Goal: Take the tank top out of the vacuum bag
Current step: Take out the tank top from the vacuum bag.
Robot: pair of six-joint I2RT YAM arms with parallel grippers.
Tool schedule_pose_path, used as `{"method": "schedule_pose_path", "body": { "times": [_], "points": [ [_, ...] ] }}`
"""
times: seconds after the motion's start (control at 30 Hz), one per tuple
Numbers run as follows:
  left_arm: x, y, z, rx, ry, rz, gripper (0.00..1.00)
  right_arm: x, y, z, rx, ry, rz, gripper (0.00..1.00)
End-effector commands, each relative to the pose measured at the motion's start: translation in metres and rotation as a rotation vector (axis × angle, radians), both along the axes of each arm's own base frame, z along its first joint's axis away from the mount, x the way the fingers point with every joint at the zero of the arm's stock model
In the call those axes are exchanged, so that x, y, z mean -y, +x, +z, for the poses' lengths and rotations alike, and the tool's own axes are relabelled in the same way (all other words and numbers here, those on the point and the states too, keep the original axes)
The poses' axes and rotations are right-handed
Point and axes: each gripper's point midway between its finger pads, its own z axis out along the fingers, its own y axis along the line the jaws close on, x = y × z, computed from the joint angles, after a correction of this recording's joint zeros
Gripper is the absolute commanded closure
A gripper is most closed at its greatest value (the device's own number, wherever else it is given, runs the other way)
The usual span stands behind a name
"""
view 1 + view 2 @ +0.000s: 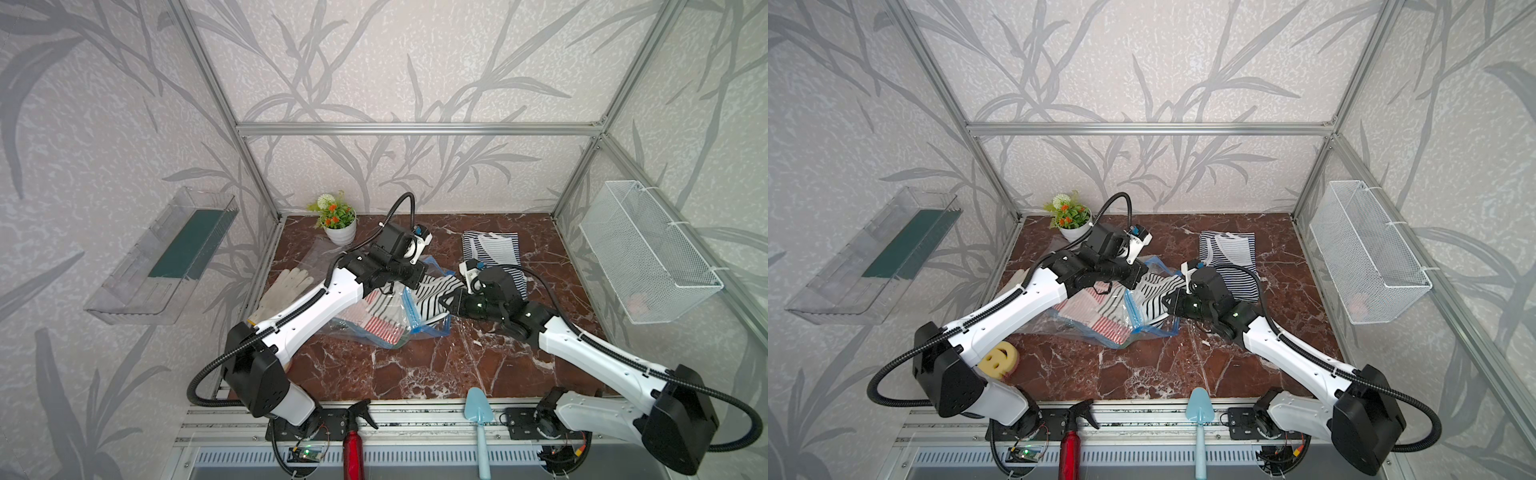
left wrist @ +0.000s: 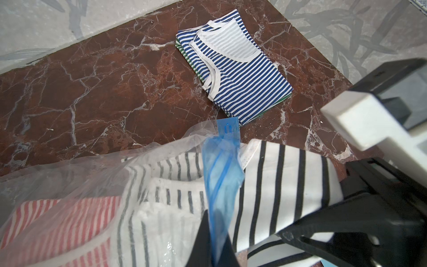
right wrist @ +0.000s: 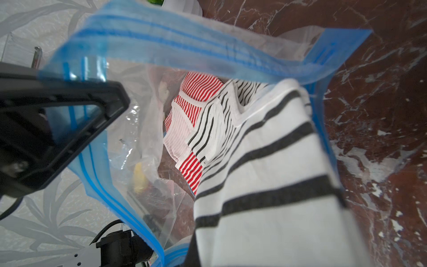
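Both are clamped: our left gripper [image 2: 213,233] on the blue edge of the vacuum bag [image 3: 175,37], our right gripper [image 1: 449,300] on the black-striped tank top [image 3: 265,161], half out. Next we should pull it clear.

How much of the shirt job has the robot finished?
Done: a blue-striped tank top lies folded on the table, outside the vacuum bag. In hand: the left tool pinches the bag's blue zip strip while the right tool grips the black-striped tank top, partly out of the mouth. Left: pulling it free; a red-striped top sits inside.
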Motion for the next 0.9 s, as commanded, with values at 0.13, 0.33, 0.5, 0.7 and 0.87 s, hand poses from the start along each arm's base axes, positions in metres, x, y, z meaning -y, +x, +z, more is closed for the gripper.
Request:
{"method": "schedule_pose_path", "body": {
  "times": [0.13, 0.33, 0.5, 0.7, 0.87],
  "points": [
    [0.001, 0.003, 0.012, 0.029, -0.016, -0.001, 1.0, 0.01, -0.009, 0.044, 0.025, 0.055, 0.007, 1.0],
    [0.002, 0.003, 0.012, 0.026, -0.018, -0.002, 1.0, 0.024, -0.008, 0.072, 0.039, 0.099, -0.007, 1.0],
    [0.002, 0.002, 0.014, 0.026, -0.026, -0.005, 1.0, 0.037, -0.006, 0.09, 0.045, 0.124, -0.026, 1.0],
    [0.003, 0.002, 0.012, 0.023, -0.023, -0.005, 1.0, 0.046, -0.007, 0.116, 0.043, 0.17, -0.025, 1.0],
    [0.003, 0.002, 0.014, 0.026, -0.024, -0.006, 1.0, 0.053, -0.013, 0.121, -0.003, 0.199, -0.027, 1.0]
  ]
}}
